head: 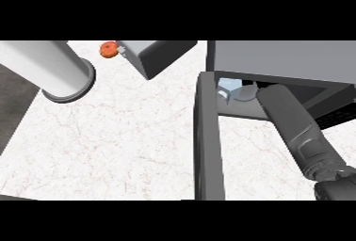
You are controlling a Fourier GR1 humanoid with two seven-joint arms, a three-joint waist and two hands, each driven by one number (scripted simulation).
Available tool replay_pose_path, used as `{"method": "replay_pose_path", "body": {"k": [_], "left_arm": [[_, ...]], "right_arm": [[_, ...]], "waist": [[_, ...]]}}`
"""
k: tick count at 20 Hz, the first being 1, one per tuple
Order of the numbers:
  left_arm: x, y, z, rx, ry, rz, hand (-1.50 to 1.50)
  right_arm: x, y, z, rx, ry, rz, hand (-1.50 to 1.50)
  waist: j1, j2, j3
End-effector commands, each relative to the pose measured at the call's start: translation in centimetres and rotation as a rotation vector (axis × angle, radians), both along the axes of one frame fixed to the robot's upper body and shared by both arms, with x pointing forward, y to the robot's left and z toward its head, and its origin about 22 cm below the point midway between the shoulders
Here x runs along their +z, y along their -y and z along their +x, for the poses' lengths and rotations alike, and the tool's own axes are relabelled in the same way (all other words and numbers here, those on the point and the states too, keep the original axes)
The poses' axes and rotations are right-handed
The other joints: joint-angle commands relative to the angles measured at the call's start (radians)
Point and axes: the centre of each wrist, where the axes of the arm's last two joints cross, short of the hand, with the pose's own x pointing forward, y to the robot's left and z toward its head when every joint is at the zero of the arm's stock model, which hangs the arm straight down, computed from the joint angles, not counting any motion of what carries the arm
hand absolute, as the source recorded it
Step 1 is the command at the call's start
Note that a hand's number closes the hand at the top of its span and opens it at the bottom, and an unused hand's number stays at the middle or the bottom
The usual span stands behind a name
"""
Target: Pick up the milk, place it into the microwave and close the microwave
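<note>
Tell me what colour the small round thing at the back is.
The round thing is orange; head view.

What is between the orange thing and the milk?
In the head view, a grey box and the microwave's open door lie between the orange thing and the milk.

The right hand is hidden under the roof of the microwave (278, 56), where the right forearm (295, 127) goes in. The microwave runs off the top and right edges. Only part of the milk (230, 87) shows between the door (208, 141) and the forearm. A pale cylinder (49, 66) is cut off at the upper left; what it is cannot be told. The small orange thing (109, 50) is too small to name, and the grey box (156, 54) beside it is cut off at the top.
</note>
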Motion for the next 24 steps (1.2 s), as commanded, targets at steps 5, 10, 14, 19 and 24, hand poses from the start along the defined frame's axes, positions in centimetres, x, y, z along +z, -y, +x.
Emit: {"method": "replay_pose_path", "body": {"k": [5, 10, 14, 19, 24], "left_arm": [[0.0, 0.3, 0.8, -0.046, 0.012, 0.009, -1.5], [0.0, 2.0, 1.8, -0.092, 0.008, -0.014, -1.5], [0.7, 2.7, 1.6, -0.095, -0.007, -0.008, -1.5], [0.7, 4.6, 2.0, -0.165, -0.009, 0.003, -1.5], [1.3, 6.5, 3.1, -0.176, 0.003, 0.01, -1.5]], "right_arm": [[-0.9, 0.2, -0.4, 0.092, -0.034, 0.087, -1.5], [-1.6, -1.0, -0.7, 0.189, -0.035, 0.18, -1.5], [-3.4, 0.9, -1.8, 0.243, -0.021, 0.232, -1.5], [-3.0, 0.3, -1.5, 0.308, -0.06, 0.319, -1.5], [-6.6, 1.5, -3.9, 0.347, -0.091, 0.373, -1.5]], "waist": [[-0.005, -0.008, 0.001], [-0.015, -0.011, 0.001], [-0.049, -0.025, 0.0], [-0.064, -0.037, -0.001], [-0.09, -0.046, -0.002]]}}
